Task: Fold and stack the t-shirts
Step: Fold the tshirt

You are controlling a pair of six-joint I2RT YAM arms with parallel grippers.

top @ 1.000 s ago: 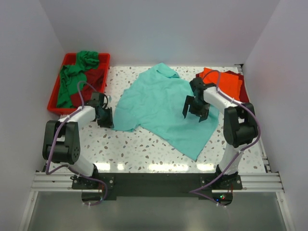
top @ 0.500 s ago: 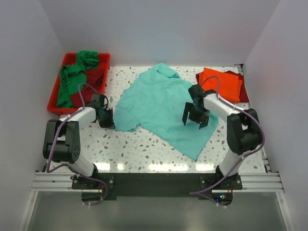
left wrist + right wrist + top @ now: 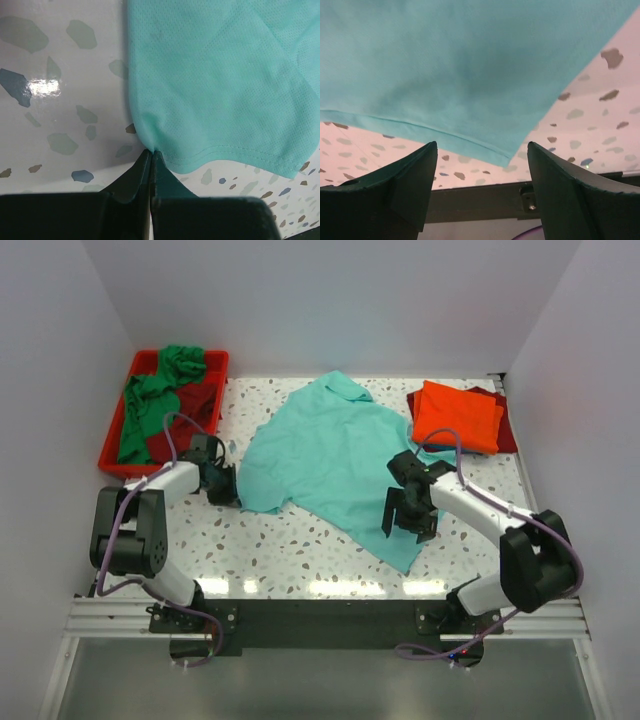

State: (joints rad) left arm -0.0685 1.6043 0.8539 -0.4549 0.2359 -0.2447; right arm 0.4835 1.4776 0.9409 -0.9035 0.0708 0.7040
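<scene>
Teal t-shirt [image 3: 335, 455] hem between left jaws

No legible text, label, brand mark, number or sign appears in any view. The shirts, the tray, the table surface and the arm housings carry no readable markings.
</scene>
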